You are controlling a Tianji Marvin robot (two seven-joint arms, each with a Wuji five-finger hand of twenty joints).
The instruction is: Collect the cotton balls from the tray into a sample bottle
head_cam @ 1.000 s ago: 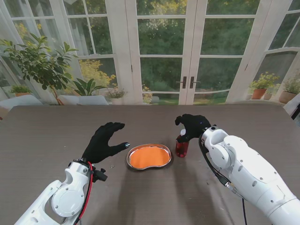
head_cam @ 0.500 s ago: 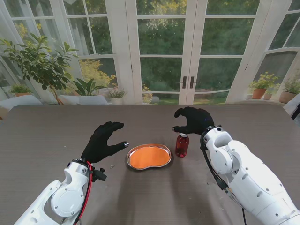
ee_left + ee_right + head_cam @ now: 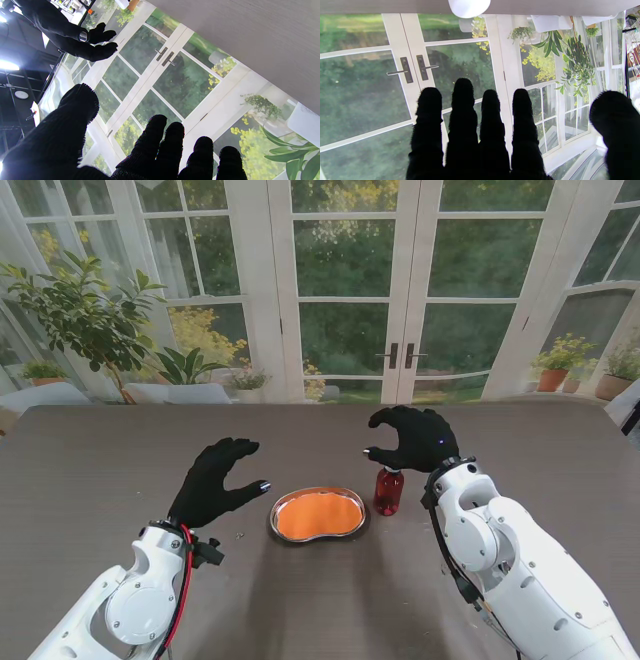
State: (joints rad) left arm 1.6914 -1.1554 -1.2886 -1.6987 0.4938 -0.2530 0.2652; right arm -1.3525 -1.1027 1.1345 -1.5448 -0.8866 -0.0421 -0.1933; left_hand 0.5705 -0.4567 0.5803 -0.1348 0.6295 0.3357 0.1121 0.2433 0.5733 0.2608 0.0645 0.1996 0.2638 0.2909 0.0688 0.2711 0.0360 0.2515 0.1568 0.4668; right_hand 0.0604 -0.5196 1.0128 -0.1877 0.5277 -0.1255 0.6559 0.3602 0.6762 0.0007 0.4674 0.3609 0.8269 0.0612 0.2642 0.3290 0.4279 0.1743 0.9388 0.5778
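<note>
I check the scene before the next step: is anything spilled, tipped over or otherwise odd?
Nothing stands out. The red bottle stands upright right of the tray; both hands, left and right, are open and empty.

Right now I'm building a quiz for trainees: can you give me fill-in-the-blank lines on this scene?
1. The inside of the tray is coloured ____.
2. The bottle stands on the tray's ____ side.
3. The right hand holds ____.
4. The left hand has its fingers ____.

Missing words: orange; right; nothing; apart
</note>
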